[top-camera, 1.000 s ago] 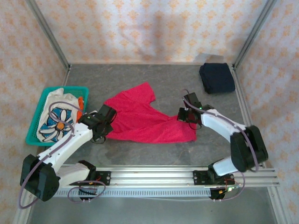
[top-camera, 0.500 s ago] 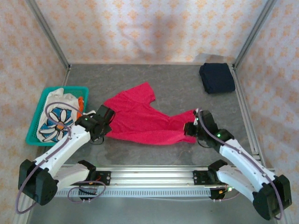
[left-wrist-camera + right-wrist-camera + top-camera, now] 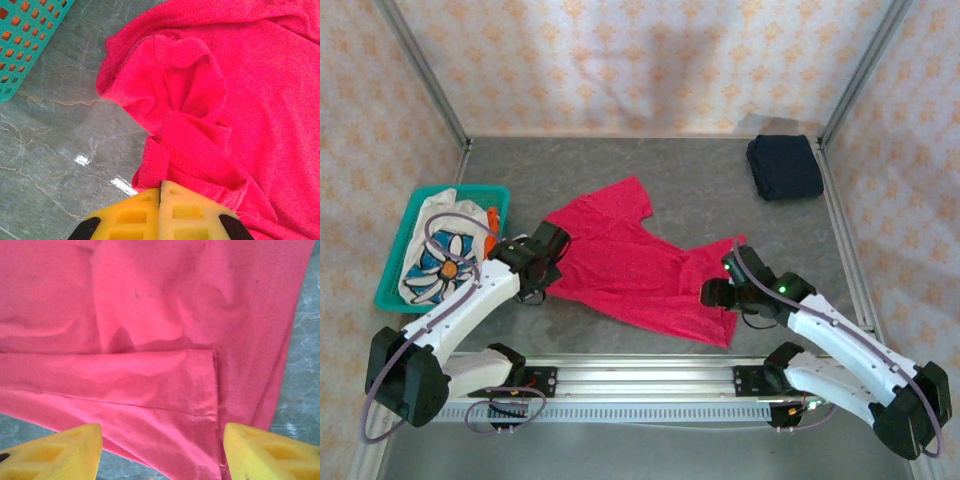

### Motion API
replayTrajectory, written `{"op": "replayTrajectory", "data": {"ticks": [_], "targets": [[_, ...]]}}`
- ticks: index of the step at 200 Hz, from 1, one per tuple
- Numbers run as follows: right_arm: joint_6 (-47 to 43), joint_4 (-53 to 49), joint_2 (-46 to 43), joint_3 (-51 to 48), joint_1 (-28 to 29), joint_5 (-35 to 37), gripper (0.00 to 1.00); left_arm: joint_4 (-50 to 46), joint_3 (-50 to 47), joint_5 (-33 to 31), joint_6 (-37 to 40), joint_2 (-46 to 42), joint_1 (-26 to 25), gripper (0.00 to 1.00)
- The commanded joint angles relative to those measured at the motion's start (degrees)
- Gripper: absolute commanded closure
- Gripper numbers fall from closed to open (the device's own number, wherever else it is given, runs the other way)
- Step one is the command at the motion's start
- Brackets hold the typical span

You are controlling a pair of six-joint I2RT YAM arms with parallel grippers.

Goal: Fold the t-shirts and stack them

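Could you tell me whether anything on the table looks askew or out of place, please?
Yes: the red t-shirt lies crooked and rumpled mid-table, its cloth bunched up at the shut left gripper, with a loose fold near its hem. The navy t-shirt sits neatly folded in the far corner.

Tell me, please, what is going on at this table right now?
Two robot arms are working on a red t-shirt spread loosely on the grey table. The left gripper is shut on the shirt's left edge, while the right gripper is open over its right hem, holding nothing. A folded navy t-shirt lies in the far right corner, and a white flower-print t-shirt sits in the teal basket on the left.
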Motion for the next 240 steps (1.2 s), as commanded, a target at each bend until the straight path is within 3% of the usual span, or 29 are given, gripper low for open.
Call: {"op": "replayTrajectory", "data": {"ticks": [1,19,33,53,90,125,196,240], "targets": [[2.97,1.38,2.55,0.18,0.18,-2.05,0.38,-0.86,0.76,-2.33,0.83,0.47,0.55,1.00],[4.81,3.08,5.36,-0.99,0.07,-0.70,0.43,-0.17,0.46,-1.82,0.92,0.93,0.55,1.00],[5.88,2.36,8.46,-0.60,-0.81,2.09,0.54,-0.12,0.44,-1.62,0.92,1.06,0.50,1.00],[6.29,1.69,12.23,-0.21,-1.36,0.83,0.66,-0.53,0.39,-1.52,1.05,0.70,0.59,1.00],[6.71,-2.53,13.91,-1.35,-1.44,1.21,0.62,-0.23,0.29,-1.28,0.92,0.14,0.55,1.00],[7.32,2.01,14.54,-3.71,-1.91,-1.81,0.68,0.25,0.37,-1.23,1.04,0.45,0.60,1.00],[7.00,5.96,19.30,-4.25,-1.97,-3.74,0.73,0.27,-0.37,-0.44,0.77,-0.64,0.55,1.00],[6.16,2.56,19.47,-3.25,-1.97,-1.34,0.66,-0.58,-0.75,-0.98,0.54,-2.49,0.55,1.00]]}}
